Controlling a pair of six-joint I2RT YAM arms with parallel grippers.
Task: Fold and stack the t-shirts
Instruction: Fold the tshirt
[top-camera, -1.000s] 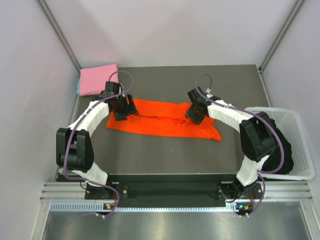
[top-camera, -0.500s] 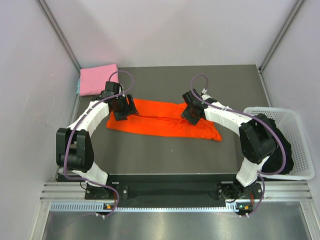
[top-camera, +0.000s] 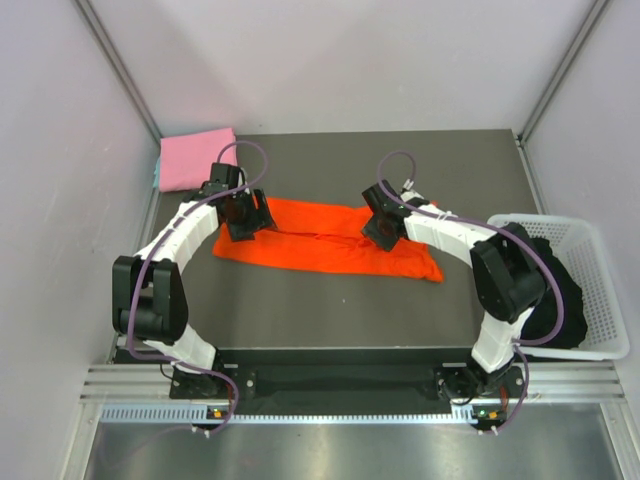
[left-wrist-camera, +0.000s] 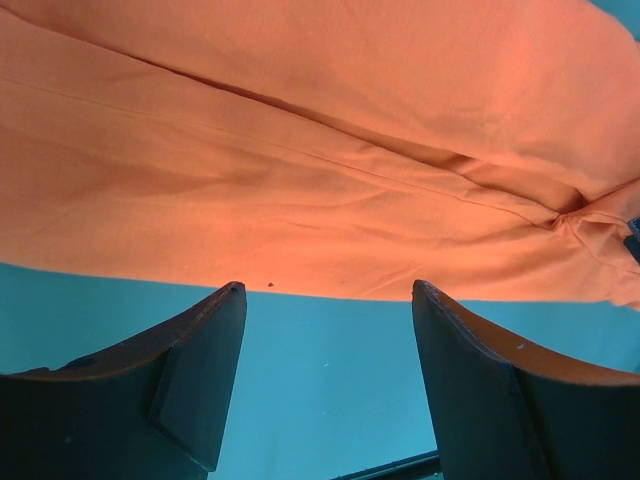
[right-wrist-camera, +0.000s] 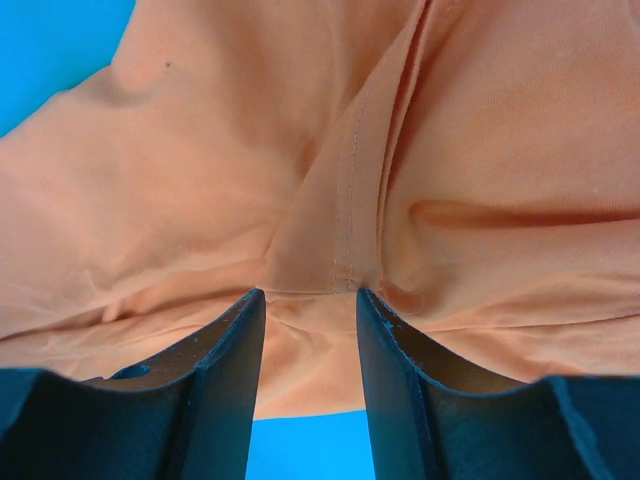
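The orange-red t-shirt (top-camera: 330, 248) lies on the dark table as a long folded strip. The pink t-shirt (top-camera: 195, 158) lies folded at the back left corner. My left gripper (top-camera: 246, 222) is at the strip's left end. In the left wrist view it (left-wrist-camera: 328, 290) is open, with bare table between the jaws and the shirt's edge (left-wrist-camera: 300, 200) just beyond the fingertips. My right gripper (top-camera: 378, 226) is over the strip's right half. In the right wrist view it (right-wrist-camera: 310, 293) is open at a narrow gap and straddles a wrinkled, seamed fold of the orange-red shirt (right-wrist-camera: 345, 240).
A white lattice basket (top-camera: 600, 250) stands off the table's right edge with dark cloth (top-camera: 550, 300) in it. Grey walls close in the table on the left, back and right. Both arms arch over the table's near half.
My right gripper has moved a little to the left along the orange-red shirt. The left gripper and the shirts have not moved.
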